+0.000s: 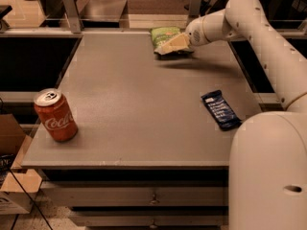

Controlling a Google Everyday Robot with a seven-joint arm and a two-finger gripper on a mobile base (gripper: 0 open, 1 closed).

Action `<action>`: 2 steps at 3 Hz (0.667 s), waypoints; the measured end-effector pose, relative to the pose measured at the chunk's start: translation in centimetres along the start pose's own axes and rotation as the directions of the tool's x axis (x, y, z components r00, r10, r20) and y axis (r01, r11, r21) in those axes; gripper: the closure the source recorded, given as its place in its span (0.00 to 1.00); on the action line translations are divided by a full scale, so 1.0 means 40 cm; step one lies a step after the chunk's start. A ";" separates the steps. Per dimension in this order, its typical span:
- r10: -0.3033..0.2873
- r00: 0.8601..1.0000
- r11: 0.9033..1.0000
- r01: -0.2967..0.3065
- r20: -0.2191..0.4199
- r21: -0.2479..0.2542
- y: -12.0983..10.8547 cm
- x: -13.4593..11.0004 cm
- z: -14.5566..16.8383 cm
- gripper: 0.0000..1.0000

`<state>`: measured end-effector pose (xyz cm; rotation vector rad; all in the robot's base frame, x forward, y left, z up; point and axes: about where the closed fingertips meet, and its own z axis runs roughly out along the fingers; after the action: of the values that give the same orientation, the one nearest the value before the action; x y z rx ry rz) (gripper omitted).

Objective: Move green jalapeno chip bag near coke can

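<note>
Reaching green jalapeno chip bag (164,34), gripper (173,43) against it, grip unclear. Next: secure hold, carry beside coke can (55,115).

We reach our white, smooth-shelled arm (261,40) from the near right far forward, its forearm bent leftward, with our pale two-finger gripper (173,44) angled down-left, hanging low.
</note>
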<state>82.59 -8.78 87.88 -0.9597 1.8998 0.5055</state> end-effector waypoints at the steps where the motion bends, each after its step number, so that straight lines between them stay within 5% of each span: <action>1: 0.043 0.999 0.999 -0.043 -0.006 -0.019 -0.009 0.017 0.042 0.00; 2: 0.084 0.996 0.995 -0.084 -0.012 -0.046 -0.012 0.039 0.062 0.18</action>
<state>83.90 -8.04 85.34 -0.9168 1.9511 0.5978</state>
